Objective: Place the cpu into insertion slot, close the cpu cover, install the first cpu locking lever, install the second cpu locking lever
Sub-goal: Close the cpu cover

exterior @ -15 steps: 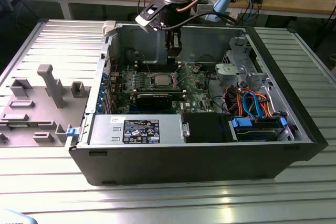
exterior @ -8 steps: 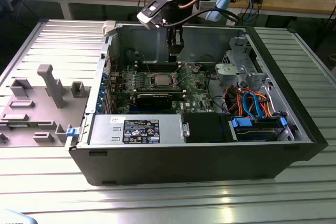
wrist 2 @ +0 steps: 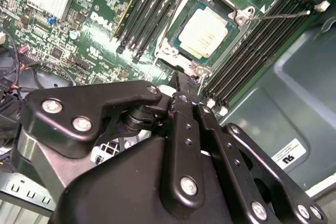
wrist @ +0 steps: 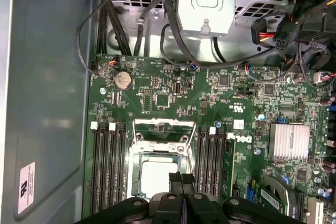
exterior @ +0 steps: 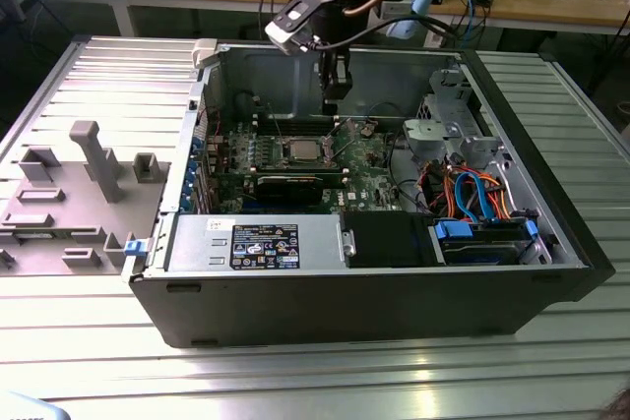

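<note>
In the exterior view I see the gripper [exterior: 333,93] hanging inside the open computer case [exterior: 551,243], above the motherboard [exterior: 379,179]. In the second wrist view its fingers [wrist 2: 181,103] are pressed together on nothing, and the cpu [wrist 2: 202,32] lies seated in the insertion slot [wrist 2: 169,51]. In the first wrist view the cpu cover [wrist: 165,124] stands tilted up beside the slot, not closed
</note>
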Controlling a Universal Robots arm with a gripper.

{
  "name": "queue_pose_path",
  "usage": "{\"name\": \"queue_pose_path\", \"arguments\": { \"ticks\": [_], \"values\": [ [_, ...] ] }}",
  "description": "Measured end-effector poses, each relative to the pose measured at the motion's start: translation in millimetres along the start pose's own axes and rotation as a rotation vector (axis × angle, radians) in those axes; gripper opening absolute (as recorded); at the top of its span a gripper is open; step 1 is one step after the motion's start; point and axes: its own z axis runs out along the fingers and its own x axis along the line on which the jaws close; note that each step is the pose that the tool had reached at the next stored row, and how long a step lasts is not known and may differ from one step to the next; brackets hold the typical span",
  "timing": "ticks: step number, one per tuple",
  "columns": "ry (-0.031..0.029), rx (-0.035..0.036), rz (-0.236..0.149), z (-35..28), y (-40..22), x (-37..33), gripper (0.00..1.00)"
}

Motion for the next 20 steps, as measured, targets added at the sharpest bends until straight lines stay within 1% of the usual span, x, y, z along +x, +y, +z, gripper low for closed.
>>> {"name": "queue_pose_path", "arguments": {
  "ticks": [1, 5, 6, 7, 8, 9, 10, 11, 12, 13, 14, 16, 18, 20],
  "values": [
    [0.0011, 0.0008, 0.000, -0.2, 3.1, -0.2, 0.11],
    [0.0037, 0.0030, 0.000, -0.4, 9.2, -0.6, 0.11],
    [0.0046, 0.0046, 0.000, -0.5, 13.4, -0.9, 0.11],
    [0.0053, 0.0061, 0.000, -0.6, 16.4, -1.1, 0.11],
    [0.0068, 0.0083, -0.001, -0.7, 19.4, -1.4, 0.11],
    [0.0102, 0.0101, -0.001, -0.7, 21.4, -1.6, 0.11],
    [0.0214, 0.0132, -0.001, -0.6, 23.9, -1.7, 0.11],
    [0.0523, 0.0156, -0.001, -0.4, 25.9, -1.8, 0.11],
    [0.0626, 0.0173, -0.001, -0.3, 26.9, -1.8, 0.11],
    [0.0668, 0.0194, -0.002, -0.1, 27.8, -1.9, 0.11],
    [0.0684, 0.0215, -0.002, 0.2, 28.9, -1.9, 0.11],
    [0.0684, 0.0245, -0.002, 0.7, 30.3, -2.0, 0.11],
    [0.0685, 0.0258, -0.002, 1.0, 31.6, -2.1, 0.11],
    [0.0686, 0.0278, -0.002, 1.2, 34.6, -2.2, 0.11]
  ]
}}
